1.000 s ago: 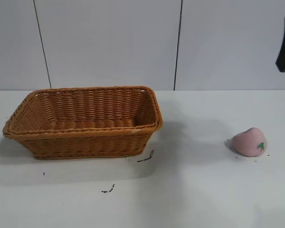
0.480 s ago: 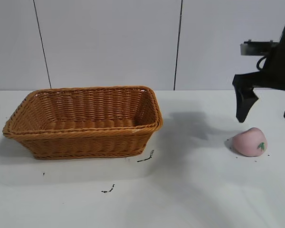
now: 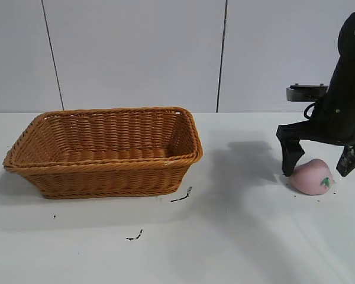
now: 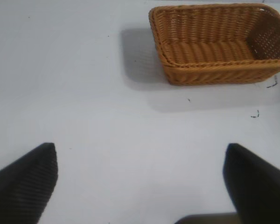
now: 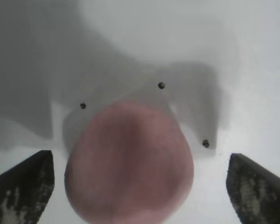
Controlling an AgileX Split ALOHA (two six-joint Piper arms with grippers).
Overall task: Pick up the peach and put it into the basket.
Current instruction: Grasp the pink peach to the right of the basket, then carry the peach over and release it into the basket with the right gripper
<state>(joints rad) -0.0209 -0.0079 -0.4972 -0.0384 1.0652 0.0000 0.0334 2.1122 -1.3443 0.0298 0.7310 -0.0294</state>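
- We see the right gripper (image 3: 318, 166) pointing down, fingers spread on both sides of the peach (image 3: 311, 176), not yet gripping it.
- The peach lies on the table (image 3: 236, 236), well apart from the basket (image 3: 103, 151).
- We find no readable writing; the left gripper (image 4: 140, 179) stands open, partly cut off.

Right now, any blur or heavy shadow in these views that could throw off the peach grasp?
Right wrist view: peach soft and out of focus up close, broad grey shadow on the table behind it. Exterior view: sharp; right hand straddling the peach, shadow falling toward the basket. Left wrist view: left hand fingers slightly soft, basket clear.
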